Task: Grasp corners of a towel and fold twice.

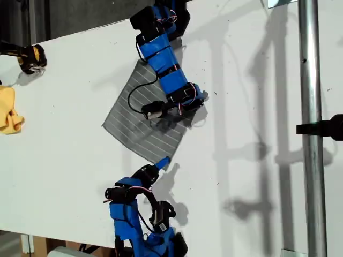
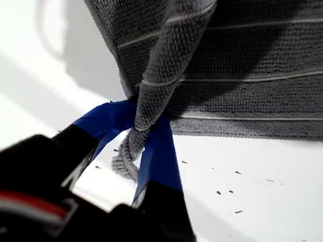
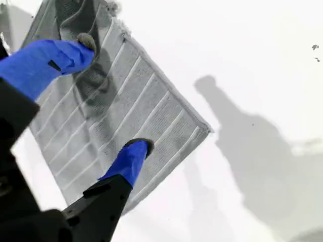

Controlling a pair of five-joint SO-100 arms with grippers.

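White tabletop (image 1: 257, 107) fills the exterior view; the towel (image 1: 134, 120), grey with thin pale stripes, lies spread near the middle, turned like a diamond; one arm reaches in from the top edge of that view and ends over the towel's right side; another rises from the bottom edge, its blue tip at the towel's lowest corner (image 1: 159, 162); a yellow cloth (image 1: 9, 111) sits at the exterior view's left edge, well apart; a metal pole (image 1: 311, 128) stands at its right.

First wrist view: my first gripper (image 2: 144, 143) is closed tight on a bunched corner (image 2: 132, 151) of the towel, the fabric pinched between the blue jaws.

Second wrist view: my second gripper (image 3: 108, 98) is spread wide over the flat towel (image 3: 151, 116), holding nothing; whether its tips touch the fabric is unclear.
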